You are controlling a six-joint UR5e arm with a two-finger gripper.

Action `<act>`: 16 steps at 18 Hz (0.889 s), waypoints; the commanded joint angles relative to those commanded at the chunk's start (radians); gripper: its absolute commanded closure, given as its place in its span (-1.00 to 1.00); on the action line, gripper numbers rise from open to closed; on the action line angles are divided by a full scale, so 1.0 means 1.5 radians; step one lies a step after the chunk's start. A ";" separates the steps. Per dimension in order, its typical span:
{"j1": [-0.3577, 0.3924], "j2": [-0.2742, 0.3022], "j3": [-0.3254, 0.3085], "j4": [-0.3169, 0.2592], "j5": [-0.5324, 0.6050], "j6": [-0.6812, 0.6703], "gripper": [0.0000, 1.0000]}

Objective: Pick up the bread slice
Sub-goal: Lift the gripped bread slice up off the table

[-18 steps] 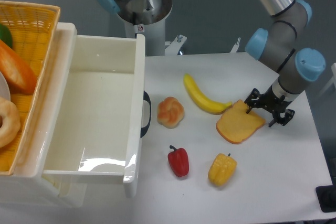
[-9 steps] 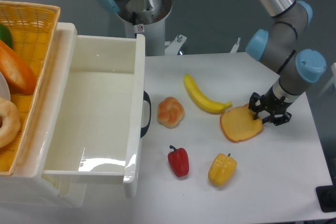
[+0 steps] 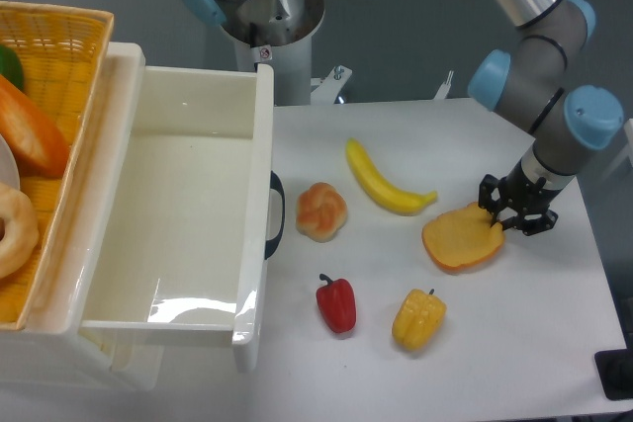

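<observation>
The bread slice [image 3: 459, 240] is a flat yellow-orange toast with a darker orange crust, at the right of the white table. Its right edge is tilted up off the table. My gripper [image 3: 502, 218] is shut on that right edge, with the black fingers pinching the crust. The arm comes down from the upper right.
A banana [image 3: 381, 181] lies just left of the slice. A bread roll [image 3: 321, 211], a red pepper [image 3: 336, 302] and a yellow bell pepper [image 3: 418, 318] lie nearby. A white bin [image 3: 188, 214] and a wicker basket [image 3: 54, 66] stand at the left. The table's right edge [image 3: 603, 274] is close.
My gripper has closed on the slice's right edge, shifted right and lifted it, so the slice now tilts and has slid slightly right, away from the banana.
</observation>
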 joint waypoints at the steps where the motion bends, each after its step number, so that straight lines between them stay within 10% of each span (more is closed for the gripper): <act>1: -0.001 0.000 0.024 -0.003 0.001 0.000 0.92; 10: -0.019 0.007 0.130 -0.048 0.107 0.083 1.00; 16: -0.026 0.013 0.194 -0.150 0.129 0.083 1.00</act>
